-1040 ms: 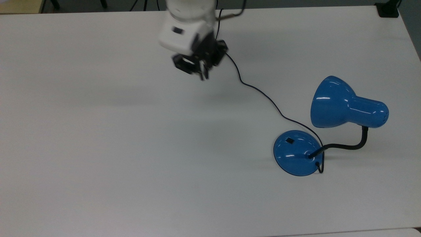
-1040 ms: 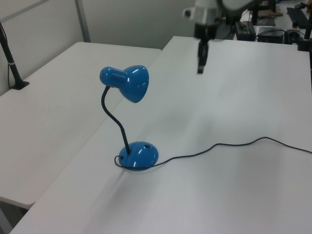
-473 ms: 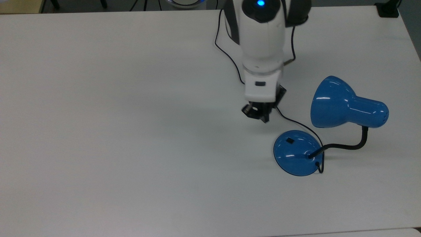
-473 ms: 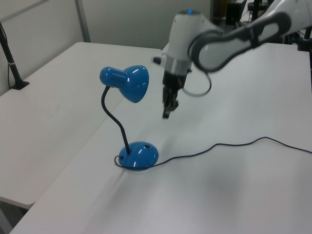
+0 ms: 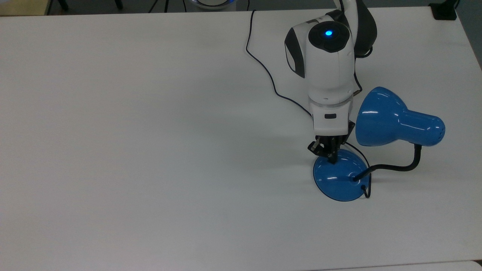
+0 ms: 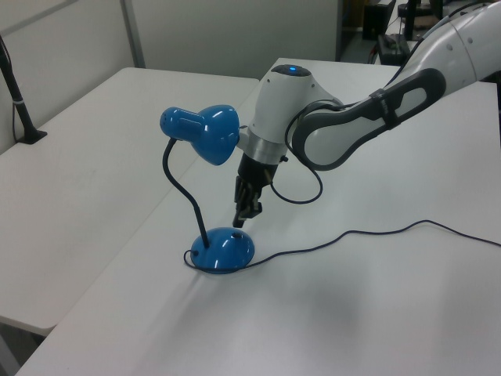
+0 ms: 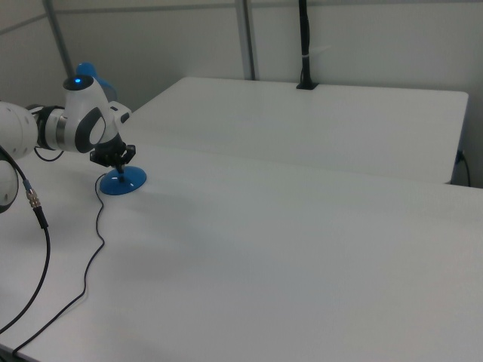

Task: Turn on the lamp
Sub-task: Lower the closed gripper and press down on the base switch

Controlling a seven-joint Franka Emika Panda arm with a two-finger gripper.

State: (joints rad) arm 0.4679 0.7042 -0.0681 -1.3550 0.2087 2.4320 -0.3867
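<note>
The gripper (image 5: pixel 333 158), clenched and holding nothing, points down at the lamp (image 5: pixel 340 175) base. The lamp looks light and glossy, so I think a gentle press on its small switch is enough.

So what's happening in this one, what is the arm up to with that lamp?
A single robot arm is reaching down to the blue desk lamp on the white table. Its gripper points downward, with the fingers close together over the lamp's round base, at the edge nearest the arm, below the shade. The shade shows no glow. The black cord trails across the table.
</note>
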